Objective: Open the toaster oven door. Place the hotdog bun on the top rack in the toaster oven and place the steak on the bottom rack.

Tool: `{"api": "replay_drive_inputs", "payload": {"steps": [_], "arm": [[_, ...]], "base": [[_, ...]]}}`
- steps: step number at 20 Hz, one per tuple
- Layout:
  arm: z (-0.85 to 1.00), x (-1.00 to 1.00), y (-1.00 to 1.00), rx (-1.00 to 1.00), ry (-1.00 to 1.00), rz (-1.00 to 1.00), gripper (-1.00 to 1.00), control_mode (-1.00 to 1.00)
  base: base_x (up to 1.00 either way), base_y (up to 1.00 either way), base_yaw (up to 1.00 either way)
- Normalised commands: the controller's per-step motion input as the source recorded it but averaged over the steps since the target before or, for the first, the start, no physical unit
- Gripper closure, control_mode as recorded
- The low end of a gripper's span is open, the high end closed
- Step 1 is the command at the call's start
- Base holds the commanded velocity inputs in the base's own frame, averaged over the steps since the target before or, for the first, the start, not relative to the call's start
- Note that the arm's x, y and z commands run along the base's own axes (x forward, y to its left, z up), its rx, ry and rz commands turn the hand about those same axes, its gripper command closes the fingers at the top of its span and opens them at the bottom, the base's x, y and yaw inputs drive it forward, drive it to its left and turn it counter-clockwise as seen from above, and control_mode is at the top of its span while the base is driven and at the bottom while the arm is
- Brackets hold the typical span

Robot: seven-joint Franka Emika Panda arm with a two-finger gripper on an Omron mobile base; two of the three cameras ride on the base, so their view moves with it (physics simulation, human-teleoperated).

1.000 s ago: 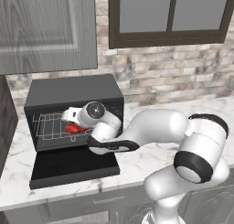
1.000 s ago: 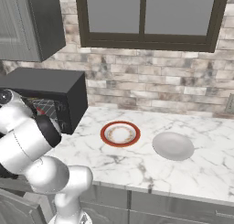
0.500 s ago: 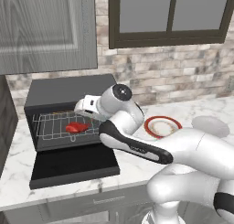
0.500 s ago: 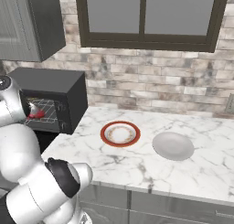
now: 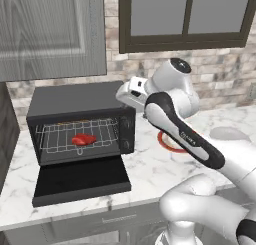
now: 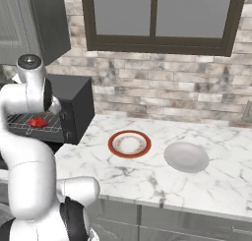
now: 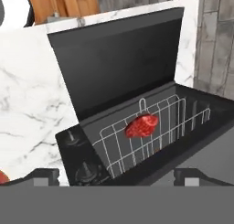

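Our gripper [image 7: 117,175] hangs wide open, empty, above toaster oven [image 5: 75,101]. Toaster oven door [image 5: 82,180] lies folded down flat. Steak [image 5: 83,138] rests on wire rack inside, below and ahead of us. We cannot make out hotdog bun.

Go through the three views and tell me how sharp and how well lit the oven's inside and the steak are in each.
Left base view: the toaster oven cavity is shaded but readable, the steak crisp red on the wire. Right base view: the arm covers much of the cavity, the steak small and soft. Hand view: rolled sideways, evenly lit, no glare on the toaster oven door.
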Motion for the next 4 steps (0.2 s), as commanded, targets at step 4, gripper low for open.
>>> {"api": "replay_drive_inputs", "payload": {"steps": [4], "arm": [[0.48,0.03,-1.0,0.12,0.04,-0.09,-1.0,-1.0]], "base": [[0.0,0.0,0.0]]}}
